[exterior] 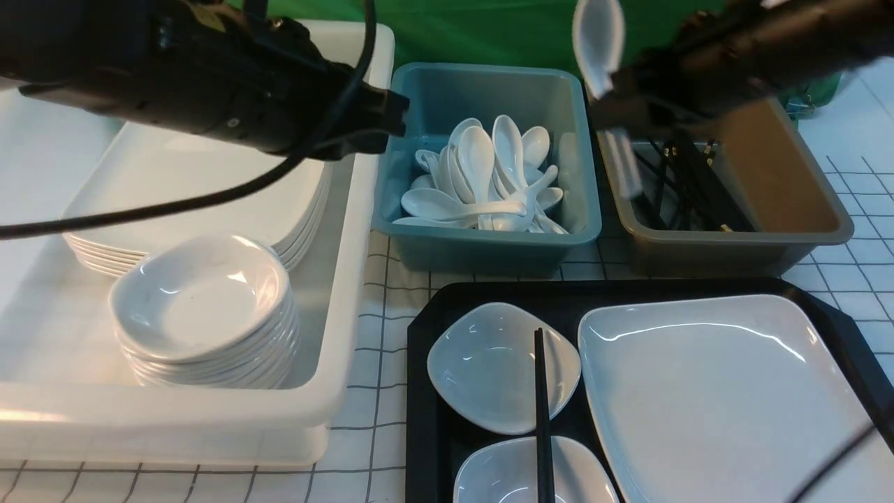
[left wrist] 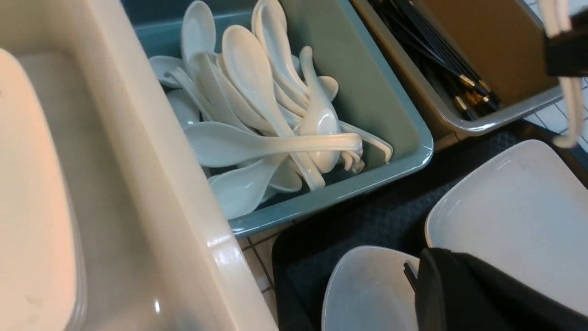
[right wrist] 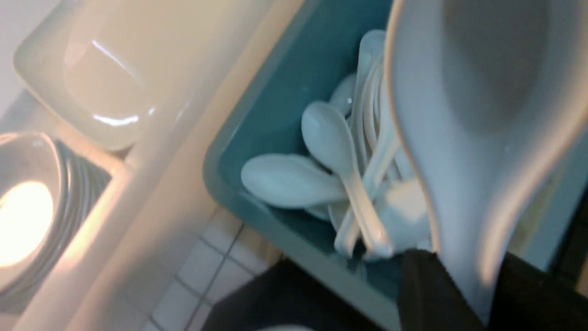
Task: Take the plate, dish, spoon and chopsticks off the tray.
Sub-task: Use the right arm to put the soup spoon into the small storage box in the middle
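Above the blue bin (exterior: 489, 244), right gripper (exterior: 618, 105) pinches the spoon (exterior: 598, 38); left gripper (exterior: 391, 120) closed.

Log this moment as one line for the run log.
right pincer: shut on spoon, raised near blue bin | left pincer: shut | on tray: plate, two dishes, chopsticks

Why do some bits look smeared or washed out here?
Front view: the spoon looks smeared, likely by motion; the tray is sharp. Right wrist view: the spoon is too near the lens, out of focus, and the stacked dishes glare. Left wrist view: the piled spoons are crisp.
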### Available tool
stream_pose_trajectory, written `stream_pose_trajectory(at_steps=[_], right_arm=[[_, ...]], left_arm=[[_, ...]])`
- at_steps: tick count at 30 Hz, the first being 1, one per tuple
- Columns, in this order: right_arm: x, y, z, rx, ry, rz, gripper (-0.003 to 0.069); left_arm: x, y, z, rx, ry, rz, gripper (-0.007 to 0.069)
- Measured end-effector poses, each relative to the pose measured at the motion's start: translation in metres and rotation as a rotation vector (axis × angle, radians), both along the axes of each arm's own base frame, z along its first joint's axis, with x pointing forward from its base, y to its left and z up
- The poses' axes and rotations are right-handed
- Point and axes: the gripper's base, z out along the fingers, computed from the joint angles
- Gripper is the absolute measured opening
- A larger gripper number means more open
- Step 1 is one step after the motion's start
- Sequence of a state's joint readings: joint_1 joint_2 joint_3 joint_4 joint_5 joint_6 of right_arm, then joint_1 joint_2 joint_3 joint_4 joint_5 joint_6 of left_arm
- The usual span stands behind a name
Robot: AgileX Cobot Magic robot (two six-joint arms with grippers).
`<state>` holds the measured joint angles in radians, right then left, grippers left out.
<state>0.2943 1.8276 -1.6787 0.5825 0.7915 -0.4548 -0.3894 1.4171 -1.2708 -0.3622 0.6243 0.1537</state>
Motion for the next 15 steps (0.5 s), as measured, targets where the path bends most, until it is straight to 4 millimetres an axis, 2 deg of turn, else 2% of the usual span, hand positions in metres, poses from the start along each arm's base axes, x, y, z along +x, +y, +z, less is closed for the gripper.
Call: stream_pose_trajectory(at_steps=[3,4,8,12,15], right_arm=[[0.031,0.017,-0.012,0.039,0.005,-0.029,0.0146],[0.044,0.022,-0.023,0.046,0.018,-0.039,0.0166],[0.069,0.033,-0.044,0.060,0.034,-0.052,0.0274],[0.076,0.035,-0.054,0.063,0.057,-0.061,0.0378],[0.071,0.035,-0.052,0.049,0.087,-0.034,0.0402]], left_arm=[[0.001,-0.001,0.002,-0.027,-0.018,0.007,-0.0003],[0.002,-0.001,0.003,-0.037,-0.028,0.012,-0.0002],[0.004,-0.001,0.006,-0.044,-0.059,0.019,-0.0001],[0.003,-0.002,0.005,-0.052,-0.048,0.017,-0.0001],[0.000,-0.005,0.003,-0.050,-0.016,-0.007,-0.0001]])
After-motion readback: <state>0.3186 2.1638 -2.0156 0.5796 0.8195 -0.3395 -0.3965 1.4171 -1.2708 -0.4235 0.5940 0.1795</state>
